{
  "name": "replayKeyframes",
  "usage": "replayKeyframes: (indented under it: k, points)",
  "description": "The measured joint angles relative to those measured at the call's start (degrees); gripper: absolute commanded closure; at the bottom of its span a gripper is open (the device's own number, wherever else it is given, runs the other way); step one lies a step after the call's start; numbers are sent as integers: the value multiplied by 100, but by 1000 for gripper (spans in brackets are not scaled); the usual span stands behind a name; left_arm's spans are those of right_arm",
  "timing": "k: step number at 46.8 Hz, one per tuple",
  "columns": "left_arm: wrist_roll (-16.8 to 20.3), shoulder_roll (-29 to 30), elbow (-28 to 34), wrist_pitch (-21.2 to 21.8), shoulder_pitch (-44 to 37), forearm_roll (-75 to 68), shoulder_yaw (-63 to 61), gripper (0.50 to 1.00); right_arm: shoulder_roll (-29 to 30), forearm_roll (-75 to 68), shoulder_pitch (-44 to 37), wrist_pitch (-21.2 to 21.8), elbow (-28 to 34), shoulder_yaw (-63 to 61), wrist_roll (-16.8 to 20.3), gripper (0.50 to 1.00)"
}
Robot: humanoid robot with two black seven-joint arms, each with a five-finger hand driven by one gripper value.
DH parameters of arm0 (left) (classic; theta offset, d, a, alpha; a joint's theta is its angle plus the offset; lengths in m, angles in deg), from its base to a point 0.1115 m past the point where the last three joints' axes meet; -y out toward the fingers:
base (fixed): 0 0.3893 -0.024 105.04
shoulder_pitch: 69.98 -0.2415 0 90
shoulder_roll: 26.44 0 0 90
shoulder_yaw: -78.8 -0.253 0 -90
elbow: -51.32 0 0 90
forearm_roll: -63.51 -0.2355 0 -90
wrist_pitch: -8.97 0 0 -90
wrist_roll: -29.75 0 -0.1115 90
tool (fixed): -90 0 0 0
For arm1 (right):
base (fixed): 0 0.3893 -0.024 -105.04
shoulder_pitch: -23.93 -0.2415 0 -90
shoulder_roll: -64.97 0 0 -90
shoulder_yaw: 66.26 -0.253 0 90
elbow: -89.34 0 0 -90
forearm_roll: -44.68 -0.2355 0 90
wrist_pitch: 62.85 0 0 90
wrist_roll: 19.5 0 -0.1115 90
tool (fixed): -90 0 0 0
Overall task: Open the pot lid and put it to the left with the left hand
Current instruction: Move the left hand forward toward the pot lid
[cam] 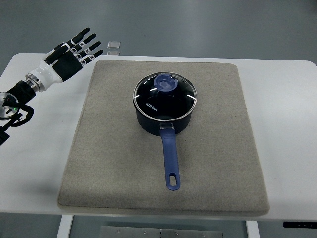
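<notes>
While the glass lid (165, 96) sits shut on the blue saucepan (163, 116), the left hand (74, 52) hovers far off, over the back left corner of the white table (34, 163). Its fingers are stretched out straight and wide, and it holds nothing. The right hand is not in the picture.

The saucepan stands on a gray mat (114, 163), a little toward the back of the mat's middle. Its long blue handle (171, 158) points toward the front edge of the table. The lid has a round blue knob (166, 83) on top, and that is the spot to grab.

To do this step well, I think the hand should come across over the mat and go down right on the knob. The fingers need to close around the knob, not on the slippery glass. Then the lid should go straight up, so it does not drag the saucepan along. It looks smooth, so a firm pinch will help.

To the left of the saucepan, the mat is bare, so that looks like a good place to put the lid down flat.

Nothing stands between the hand and the knob. A small clear thing (113, 45) lies at the back edge of the table, near the fingertips, but it is not in the way.
</notes>
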State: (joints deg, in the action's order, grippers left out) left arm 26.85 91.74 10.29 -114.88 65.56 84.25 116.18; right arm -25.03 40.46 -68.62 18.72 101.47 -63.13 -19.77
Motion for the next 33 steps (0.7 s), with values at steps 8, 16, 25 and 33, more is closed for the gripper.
replayKeyframes:
  k: [8,16,25,33]
  points:
    - [0,-9,-6,0,0,33,5,508,0,0,0,0,0,0,0,585]
    - [0,-20,-4,80,49,34,8,508,0,0,0,0,0,2,0,585]
    - [0,-16,11,93,71,51,235,508,0,0,-1,0,0,2,-1,585]
    - [69,-43,60,102,104,40,379,508,0,0,0,0,0,2,0,585]
